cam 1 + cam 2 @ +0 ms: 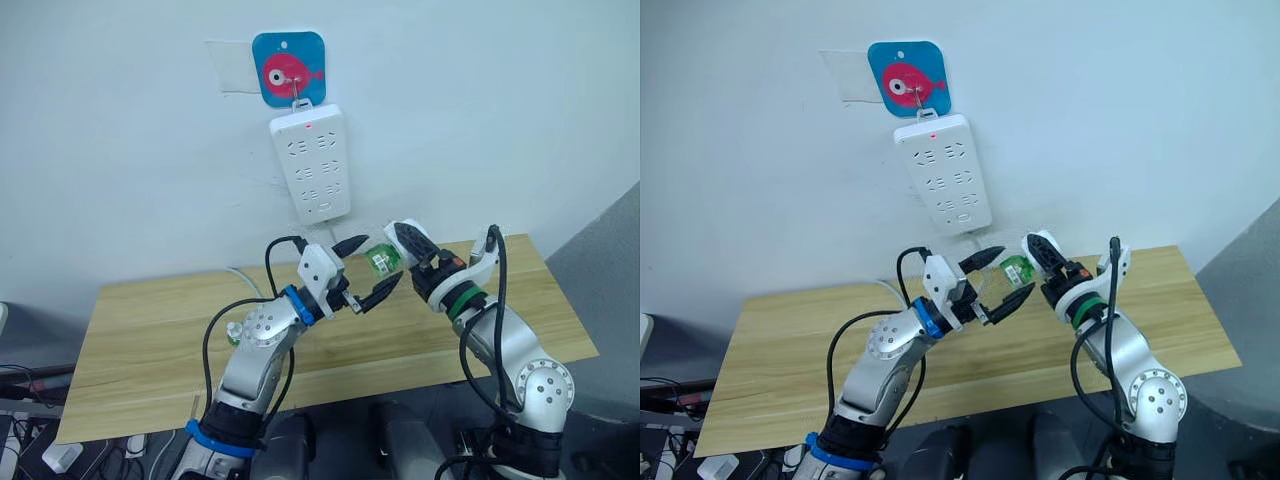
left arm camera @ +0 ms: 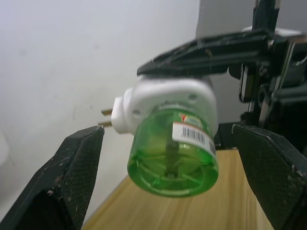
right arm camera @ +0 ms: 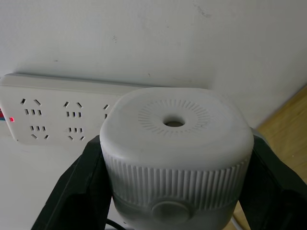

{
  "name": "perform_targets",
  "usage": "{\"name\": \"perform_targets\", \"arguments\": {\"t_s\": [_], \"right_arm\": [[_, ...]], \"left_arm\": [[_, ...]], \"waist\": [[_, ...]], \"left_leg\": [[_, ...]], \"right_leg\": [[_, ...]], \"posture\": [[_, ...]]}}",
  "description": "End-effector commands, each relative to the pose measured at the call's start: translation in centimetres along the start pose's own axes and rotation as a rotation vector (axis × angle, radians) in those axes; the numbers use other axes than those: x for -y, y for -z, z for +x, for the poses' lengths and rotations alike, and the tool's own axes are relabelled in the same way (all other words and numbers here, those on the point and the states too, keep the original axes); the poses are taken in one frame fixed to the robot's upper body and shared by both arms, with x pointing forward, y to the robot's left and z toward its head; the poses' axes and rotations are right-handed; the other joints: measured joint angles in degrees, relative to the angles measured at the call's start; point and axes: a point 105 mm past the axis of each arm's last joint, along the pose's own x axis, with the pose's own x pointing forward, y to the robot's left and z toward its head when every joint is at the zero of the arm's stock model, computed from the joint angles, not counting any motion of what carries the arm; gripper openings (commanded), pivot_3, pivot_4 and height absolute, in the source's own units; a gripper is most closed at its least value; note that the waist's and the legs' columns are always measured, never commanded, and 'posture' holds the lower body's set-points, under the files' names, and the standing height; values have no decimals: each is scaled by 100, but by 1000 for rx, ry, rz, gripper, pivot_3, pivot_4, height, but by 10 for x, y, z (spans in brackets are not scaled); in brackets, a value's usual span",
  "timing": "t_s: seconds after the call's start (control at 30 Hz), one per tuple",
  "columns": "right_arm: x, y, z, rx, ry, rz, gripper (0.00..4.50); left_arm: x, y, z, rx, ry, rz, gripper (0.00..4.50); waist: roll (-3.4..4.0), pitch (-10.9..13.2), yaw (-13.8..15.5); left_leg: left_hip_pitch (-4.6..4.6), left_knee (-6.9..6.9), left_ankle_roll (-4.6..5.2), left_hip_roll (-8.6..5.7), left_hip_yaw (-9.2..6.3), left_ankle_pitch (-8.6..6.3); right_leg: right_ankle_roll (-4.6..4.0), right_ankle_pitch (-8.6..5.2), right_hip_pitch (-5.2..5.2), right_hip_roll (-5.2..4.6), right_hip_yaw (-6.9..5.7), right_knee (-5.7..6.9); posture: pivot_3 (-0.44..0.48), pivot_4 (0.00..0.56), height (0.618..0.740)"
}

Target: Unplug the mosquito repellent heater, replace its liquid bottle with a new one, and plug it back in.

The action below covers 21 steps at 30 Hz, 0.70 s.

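My right gripper (image 1: pixel 400 250) is shut on the mosquito repellent heater (image 3: pixel 175 143), a white rounded unit with a round vent hole, held in the air above the table. Its metal prongs (image 2: pixel 106 113) are free of any socket. The green liquid bottle (image 2: pixel 172 158) with a barcode label is still fixed in the heater (image 2: pixel 168 98) and points toward my left arm. My left gripper (image 1: pixel 367 270) is open, and its black fingers (image 2: pixel 72 172) stand on either side of the bottle with a gap on each side.
A long white power strip (image 1: pixel 310 165) with a red light hangs on the wall from a blue fish hook (image 1: pixel 290 68), just above the grippers. A wooden table (image 1: pixel 150 340) lies below. A small greenish object (image 1: pixel 234 331) sits on it by my left elbow.
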Motion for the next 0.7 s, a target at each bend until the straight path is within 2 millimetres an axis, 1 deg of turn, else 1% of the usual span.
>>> {"name": "perform_targets", "arguments": {"t_s": [0.03,0.13,0.3,0.33,0.53,0.6,0.67,0.7], "right_arm": [[-18,0,-5,8,-83,0,2996],[-16,-1,-5,8,-80,3,2996],[-16,-1,-5,8,-82,6,2996],[-17,-1,-5,8,-82,6,2996],[-18,0,-4,-6,-85,-5,2996],[-18,1,-4,-37,-91,-26,3744],[-18,4,-8,-121,-115,-67,4355],[-17,5,-11,-167,-124,-84,4461]], "left_arm": [[1,-12,6,51,14,28,4483],[1,-12,7,57,18,24,3877],[6,-10,8,52,41,10,2361],[6,-10,8,53,40,8,2306],[5,-9,6,39,55,42,2306],[5,-9,5,31,83,77,2306],[1,-11,1,31,124,111,2306],[0,-13,-1,31,149,123,2306]], "waist": [[0,0,0],[0,0,0],[0,0,0],[0,0,0],[0,0,0],[0,0,1],[0,0,1],[0,0,3]], "left_leg": [[0,0,0,0,0,0],[0,-1,0,0,0,0],[0,-1,0,0,0,0],[0,0,0,0,0,0],[-1,0,1,0,-1,0],[0,-1,1,0,-1,0],[0,0,1,0,0,0],[-1,0,1,-2,1,0]], "right_leg": [[2,-1,0,0,-1,0],[2,-1,0,0,0,-1],[2,-1,0,0,1,-1],[2,-1,0,0,1,-1],[3,-2,0,0,2,-1],[2,-1,0,0,1,-1],[2,-1,0,1,1,-2],[2,-1,0,2,0,-2]], "posture": [[-134,238,740],[-134,238,740],[-139,239,740],[-139,239,740],[-141,238,740],[-142,232,740],[-142,232,740],[-142,231,740]]}}
